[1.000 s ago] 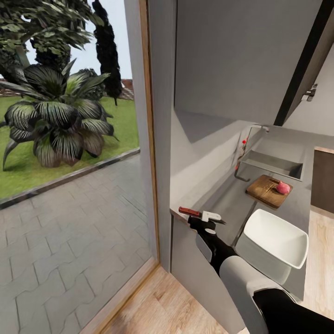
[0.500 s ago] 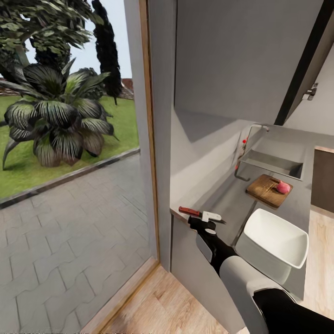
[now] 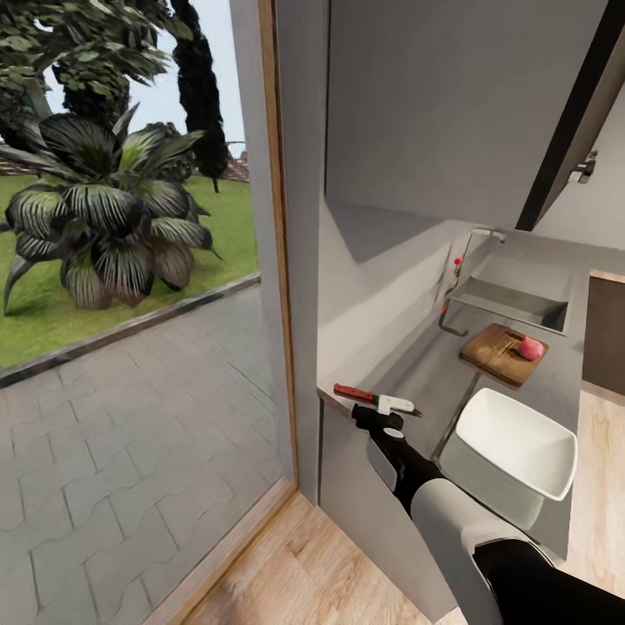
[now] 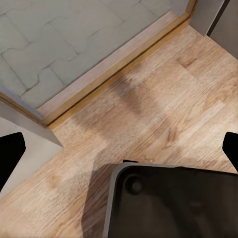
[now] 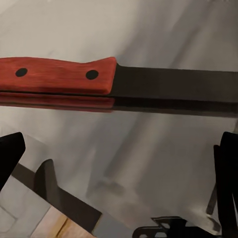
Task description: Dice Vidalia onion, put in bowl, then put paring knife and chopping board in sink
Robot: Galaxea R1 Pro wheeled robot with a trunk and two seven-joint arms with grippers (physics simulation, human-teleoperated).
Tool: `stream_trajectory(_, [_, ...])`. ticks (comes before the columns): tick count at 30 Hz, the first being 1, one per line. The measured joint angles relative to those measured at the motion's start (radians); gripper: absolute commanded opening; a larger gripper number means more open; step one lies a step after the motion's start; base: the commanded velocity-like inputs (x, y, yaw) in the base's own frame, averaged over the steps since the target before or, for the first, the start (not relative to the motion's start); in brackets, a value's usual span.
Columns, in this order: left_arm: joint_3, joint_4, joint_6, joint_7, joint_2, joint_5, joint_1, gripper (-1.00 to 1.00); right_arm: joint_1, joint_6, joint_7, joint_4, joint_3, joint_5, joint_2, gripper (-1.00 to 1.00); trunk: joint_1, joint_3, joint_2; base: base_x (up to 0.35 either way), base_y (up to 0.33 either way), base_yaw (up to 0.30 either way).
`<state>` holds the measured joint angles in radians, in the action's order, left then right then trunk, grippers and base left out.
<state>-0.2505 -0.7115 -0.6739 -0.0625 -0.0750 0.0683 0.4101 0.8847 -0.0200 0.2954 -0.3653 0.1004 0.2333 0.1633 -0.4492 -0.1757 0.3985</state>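
Knife first: the paring knife [image 3: 375, 400] is lying flat on the near end of the countertop [image 3: 425, 373], right by the corner next to the glass door [image 3: 130, 304], red-brown handle pointing toward the door and blade pointing along the counter. The right gripper [image 3: 382, 417] sits just beside it on the near side. In the right wrist view its two fingertips [image 5: 10, 158] are spread wide at the edges of the picture, and the paring knife [image 5: 119, 82] lies on the grey surface ahead of them with nothing clamped on it, so the jaws are wide open and empty. You can even see the handle's reflection in the countertop [image 5: 124, 163].

Further along the counter, the white bowl [image 3: 514, 453] sits close to the right arm, and past it is the chopping board [image 3: 502, 354] with the pinkish onion [image 3: 529, 348] resting on its far corner. The sink [image 3: 512, 305] is just beyond the board, with the tap [image 3: 473, 252] against the wall.

Left gripper [image 4: 119, 153]: the left wrist view looks down at the wooden floor [image 4: 163, 114] and the door threshold, dark fingertips [image 4: 11, 153] far apart at both edges of the picture, nothing between them, so open and empty too. A dark part of the robot [image 4: 173, 203] is below it.
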Motion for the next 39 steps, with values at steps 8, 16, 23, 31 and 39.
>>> stream_trajectory(8, [0.0,0.0,0.0,0.0,0.0,0.0,0.0,1.0,0.0,0.0,-0.002,0.0,0.001,0.003,0.0,1.0,0.0,0.0,0.0,0.063,-0.107,0.0])
stream_trajectory(16, [0.0,0.0,0.0,0.0,0.0,0.0,0.0,1.0,0.0,0.0,-0.003,0.0,0.001,0.001,0.0,1.0,0.0,0.0,0.0,0.009,-0.013,0.0])
stream_trajectory(23, [0.0,0.0,0.0,0.0,0.0,0.0,0.0,1.0,-0.001,-0.001,-0.003,0.0,0.002,-0.001,0.0,1.0,0.0,0.0,0.0,0.0,0.0,0.0])
stream_trajectory(31, [0.0,0.0,0.0,0.0,0.0,0.0,0.0,1.0,-0.001,0.0,-0.003,0.0,0.001,0.002,0.0,1.0,0.0,0.0,0.0,0.086,-0.118,0.0])
stream_trajectory(39, [0.0,0.0,0.0,0.0,0.0,0.0,0.001,1.0,-0.002,0.0,-0.003,0.0,0.001,0.003,0.002,1.0,0.0,0.0,0.0,0.069,-0.096,0.0])
